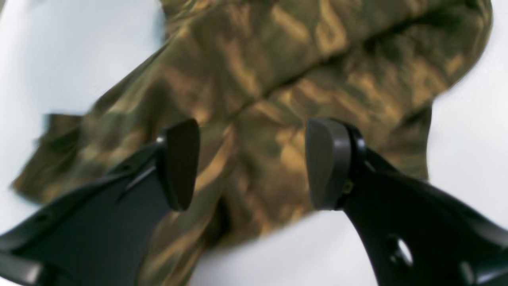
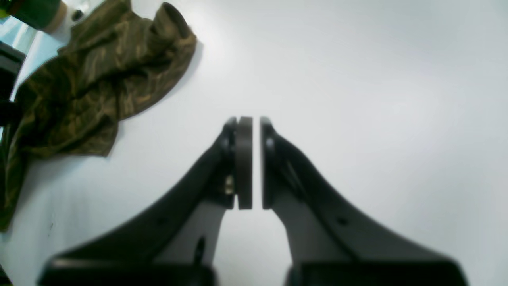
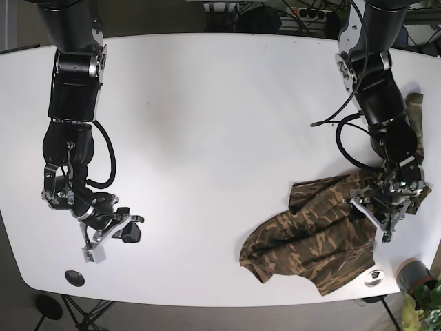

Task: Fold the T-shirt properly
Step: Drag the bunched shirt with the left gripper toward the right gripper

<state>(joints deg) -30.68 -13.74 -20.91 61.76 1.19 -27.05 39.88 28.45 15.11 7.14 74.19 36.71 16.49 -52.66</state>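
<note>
The camouflage T-shirt lies crumpled on the white table at the near right of the base view, part of it trailing up past the arm to the table's right edge. My left gripper hovers over the shirt's right part. In the left wrist view it is open, with the blurred shirt below and nothing between the fingers. My right gripper is far from the shirt, high over bare table at the near left. Its fingers are shut with nothing between them, and the shirt shows at the upper left.
A green cylindrical pot and a plant stand at the near right corner, close to the shirt. Small round fittings sit by the table's front edge. Cables hang along both arms.
</note>
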